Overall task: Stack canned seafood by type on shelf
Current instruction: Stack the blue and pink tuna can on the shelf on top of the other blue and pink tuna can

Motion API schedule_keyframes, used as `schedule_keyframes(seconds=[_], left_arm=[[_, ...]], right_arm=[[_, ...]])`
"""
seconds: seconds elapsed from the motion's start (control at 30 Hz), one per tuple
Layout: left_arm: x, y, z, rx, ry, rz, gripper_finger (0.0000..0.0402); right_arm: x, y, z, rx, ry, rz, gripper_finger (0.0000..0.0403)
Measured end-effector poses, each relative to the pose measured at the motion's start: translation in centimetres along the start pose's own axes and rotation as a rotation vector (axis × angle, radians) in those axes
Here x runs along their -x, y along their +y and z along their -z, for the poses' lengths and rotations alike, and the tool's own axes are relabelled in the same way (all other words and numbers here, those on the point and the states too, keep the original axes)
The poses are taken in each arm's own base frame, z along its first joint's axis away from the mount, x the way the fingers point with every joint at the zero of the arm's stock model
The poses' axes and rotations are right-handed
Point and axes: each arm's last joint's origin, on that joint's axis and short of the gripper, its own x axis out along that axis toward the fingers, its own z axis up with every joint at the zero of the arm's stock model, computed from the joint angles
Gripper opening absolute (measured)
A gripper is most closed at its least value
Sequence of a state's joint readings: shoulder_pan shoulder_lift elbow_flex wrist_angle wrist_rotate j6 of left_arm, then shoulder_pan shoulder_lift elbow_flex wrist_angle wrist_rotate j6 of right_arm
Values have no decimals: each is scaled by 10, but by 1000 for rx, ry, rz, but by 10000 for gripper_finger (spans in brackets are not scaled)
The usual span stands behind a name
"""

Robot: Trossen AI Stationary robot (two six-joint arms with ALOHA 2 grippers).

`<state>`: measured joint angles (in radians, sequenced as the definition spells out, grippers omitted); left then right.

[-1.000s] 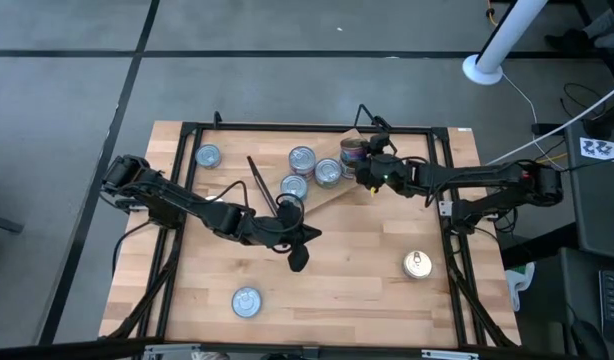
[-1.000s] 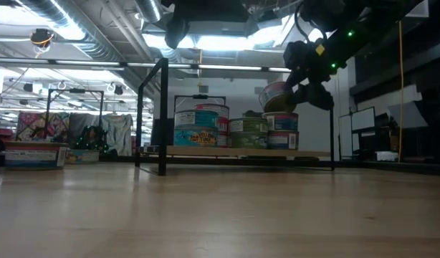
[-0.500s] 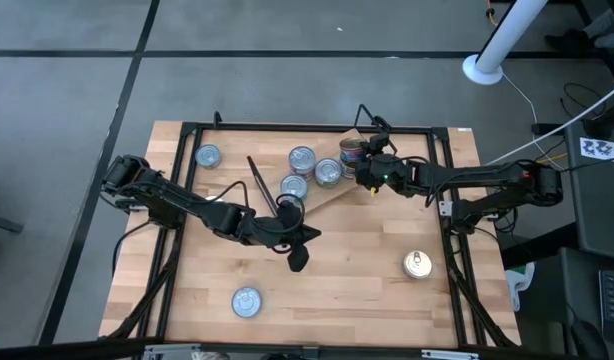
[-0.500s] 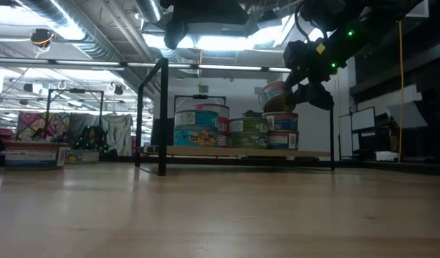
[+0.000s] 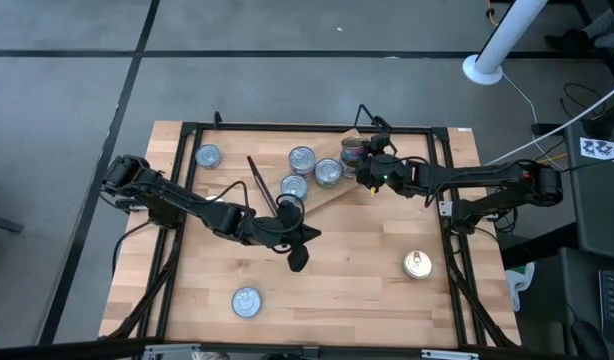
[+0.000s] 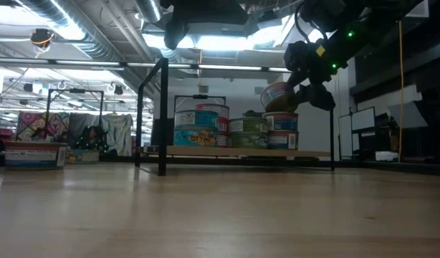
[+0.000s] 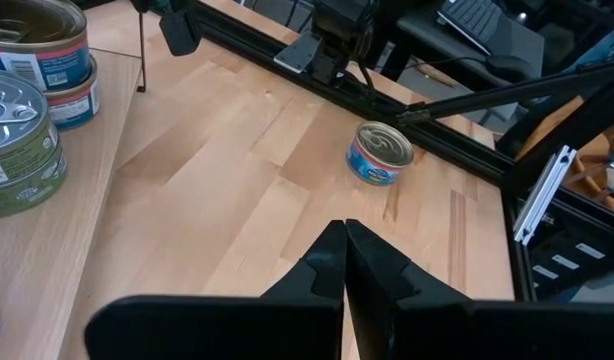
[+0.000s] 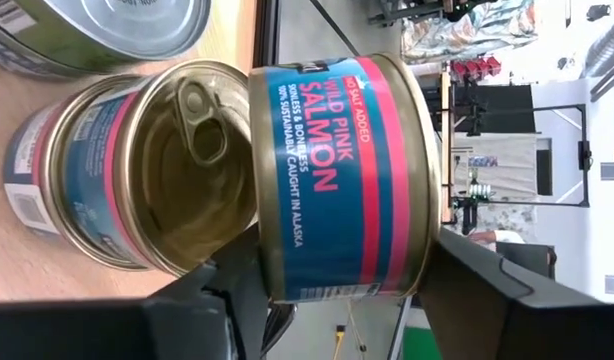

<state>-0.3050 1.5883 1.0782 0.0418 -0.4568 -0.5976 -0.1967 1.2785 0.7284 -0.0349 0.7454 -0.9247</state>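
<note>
The right gripper (image 8: pixel 337 290) has its jaws pinching a salmon tin (image 8: pixel 337 175), one dark finger on each side of it. The tin is blue with pink bands and a gold rim, and reads "wild pink salmon". It hangs tilted, just above a second salmon tin (image 8: pixel 137 165) of the same label that stands on a third one on the shelf (image 6: pixel 234 151). The second tin shows a gold pull-ring lid. In the low view the held tin's lower edge is close over the second tin; whether they touch I cannot tell.

The left gripper (image 7: pixel 344 262) has its jaws pressed together, with nothing between them. It hovers over the middle of the table (image 5: pixel 357 280), near the shelf's front edge.

The shelf is a light wooden plank on thin black wire legs at the far side of the table. On it stand a stack of blue-labelled tins (image 6: pixel 201 127) and a stack of two green-labelled tins (image 6: pixel 247 132), beside the salmon pair.

Loose tins lie on the table: a silvery-topped tin (image 5: pixel 208 156) at the far left, another silvery-topped tin (image 5: pixel 246 301) near the front, and a gold-lidded tin (image 5: pixel 417 264) at the right.

The table is pale wood in a black frame. The floor is grey, and beyond lies a room with bright ceiling lights.
</note>
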Motion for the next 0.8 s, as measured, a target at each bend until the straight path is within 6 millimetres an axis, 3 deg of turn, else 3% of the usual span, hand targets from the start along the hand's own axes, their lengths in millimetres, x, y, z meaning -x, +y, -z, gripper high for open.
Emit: schedule_keyframes(seconds=[0.27,0.8], left_arm=[[0,0,0,1,0,0,1],[0,0,0,1,0,0,1]], right_arm=[[0,3,-2,5,-72,-63,242],[0,2,-1,2,-31,-27,298]])
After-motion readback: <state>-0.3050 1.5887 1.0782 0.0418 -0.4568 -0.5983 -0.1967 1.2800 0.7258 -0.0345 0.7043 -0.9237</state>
